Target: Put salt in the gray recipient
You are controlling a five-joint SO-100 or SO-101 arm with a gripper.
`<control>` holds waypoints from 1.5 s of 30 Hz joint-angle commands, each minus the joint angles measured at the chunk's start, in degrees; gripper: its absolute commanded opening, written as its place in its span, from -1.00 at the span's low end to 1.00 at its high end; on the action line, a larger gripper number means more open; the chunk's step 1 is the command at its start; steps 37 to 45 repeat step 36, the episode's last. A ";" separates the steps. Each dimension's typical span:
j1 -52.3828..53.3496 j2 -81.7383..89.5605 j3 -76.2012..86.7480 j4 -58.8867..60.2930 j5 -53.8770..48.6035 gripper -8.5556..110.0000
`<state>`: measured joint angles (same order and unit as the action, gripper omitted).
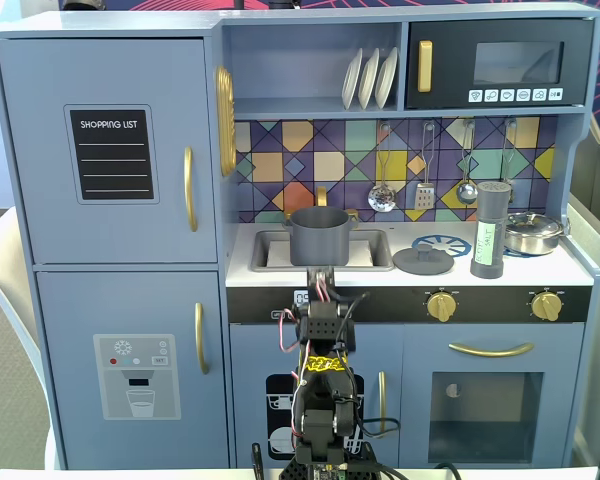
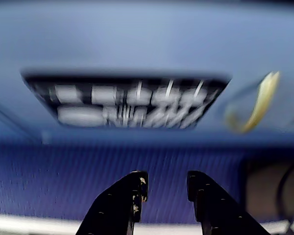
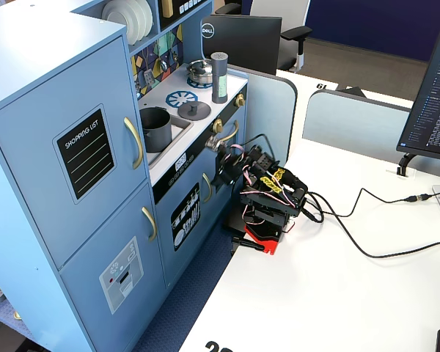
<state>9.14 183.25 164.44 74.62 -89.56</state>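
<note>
A blue toy kitchen (image 1: 120, 300) appears in both fixed views, standing against the white bench (image 3: 337, 293) that carries the arm (image 3: 268, 198). In one fixed view the arm stands folded low in front of the cabinet doors, its upper links covering part of the black control strip below the counter; its base is cut off at the bottom edge.

On the counter, the gray recipient (image 1: 320, 236) sits in the sink (image 1: 270, 250), its lower part hidden by the sink wall. A flat gray knobbed lid (image 1: 424, 260) lies to its right on the counter. The salt (image 1: 490, 230) stands upright further right, near the counter's front edge, just in front of a shiny steel pan (image 1: 533, 232) and well apart from the recipient. Utensils (image 1: 382, 195) hang on the patterned back wall behind them.

The wrist view is badly blurred: a dark panel with pale markings (image 2: 125, 100) on a blue surface, and a yellowish curved handle (image 2: 257, 105) at right, hard to make out. The gripper (image 2: 166, 188) enters from the bottom edge, its two black fingers a narrow gap apart and holding nothing. In the fixed views the gripper (image 3: 224, 163) is too small to judge.
</note>
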 commanded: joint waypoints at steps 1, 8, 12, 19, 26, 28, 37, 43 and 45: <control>-2.72 1.14 9.58 -5.98 0.88 -0.85; -5.71 1.23 14.06 -2.37 1.76 -0.85; -5.27 1.23 14.15 1.49 0.44 -0.85; -5.19 1.23 14.15 1.41 1.76 -0.83; -5.19 1.23 14.15 1.41 1.76 -0.80; -5.19 1.23 14.15 1.41 1.76 -0.80; -5.27 1.23 14.15 1.41 1.76 -0.78; -5.27 1.23 14.15 1.41 1.76 -0.78; -5.27 1.23 14.15 1.41 1.76 -0.78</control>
